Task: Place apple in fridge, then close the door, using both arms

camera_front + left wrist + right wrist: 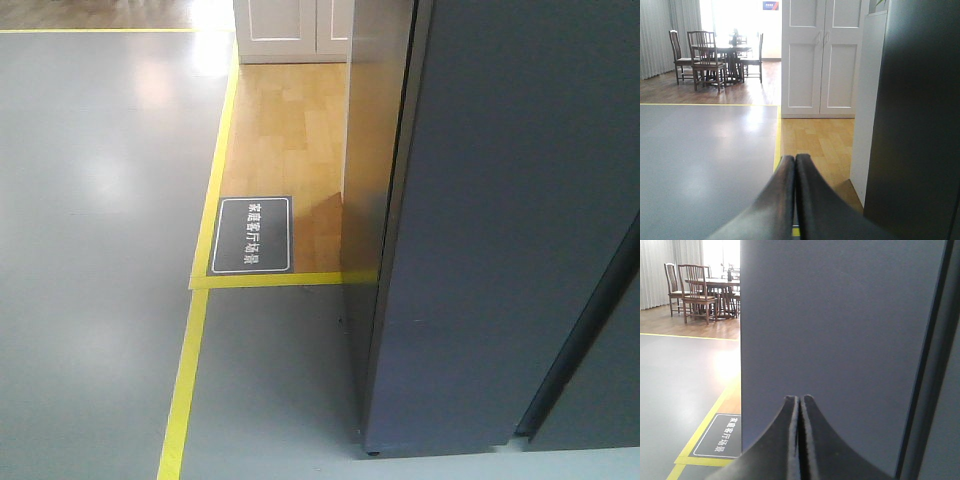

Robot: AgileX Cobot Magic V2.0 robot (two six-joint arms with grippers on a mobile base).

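Before the grey door (840, 340), both arms level, left gripper (795, 159) and right gripper (800, 399) pressed together.

Floor sign (252, 235): white Chinese characters, seemingly 家庭客厅场景

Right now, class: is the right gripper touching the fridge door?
Cannot tell. The right wrist view shows the shut right gripper facing the door, but neither contact nor gap shows plainly.

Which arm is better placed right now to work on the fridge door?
Right, probably. The right pincer, shut and empty, points straight at the dark grey door, while the left pincer, also shut, points past it toward the room beyond.
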